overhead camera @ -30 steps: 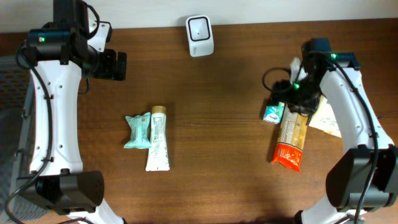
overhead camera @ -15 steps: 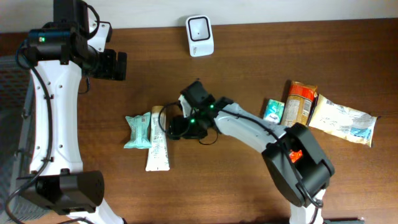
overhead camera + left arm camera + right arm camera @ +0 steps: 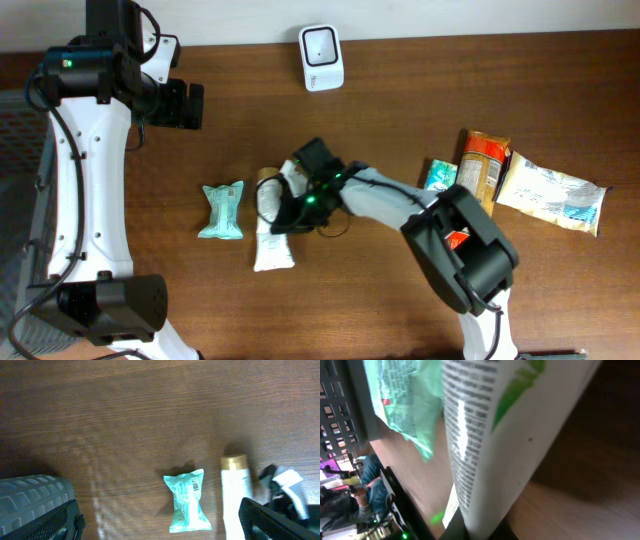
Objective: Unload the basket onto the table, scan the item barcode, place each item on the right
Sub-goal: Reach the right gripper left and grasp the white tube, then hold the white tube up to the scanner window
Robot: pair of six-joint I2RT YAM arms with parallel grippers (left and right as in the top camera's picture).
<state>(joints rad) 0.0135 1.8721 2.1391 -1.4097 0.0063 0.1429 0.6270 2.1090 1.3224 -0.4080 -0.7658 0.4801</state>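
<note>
1. The table (image 3: 400, 290) is wide brown wood. The right arm stretches across it, putting the right gripper (image 3: 292, 200) well over on the left arm's side.
2. The white tube (image 3: 272, 245) is the item in play. It sits directly under the right gripper, its long axis running from the cap end beyond the hand back toward the robot, slightly slanted. In the right wrist view its printed side fills the frame, right up against the fingers.
3. The right jaws are fully closed and look pinched on the tube near its middle. The contact itself is hidden from above, so that grip is my call.
4. The barcode scanner (image 3: 321, 57) stands ahead of the right gripper, a touch to its right, near the far edge. That is the direction the tube must travel, print turned to face it.
5. The left gripper (image 3: 190, 105) hangs spread wide and empty, off to the tube's left. The right hand is clearly nearer.
6. A teal snack packet (image 3: 222, 210) lies just left of the tube.
</note>
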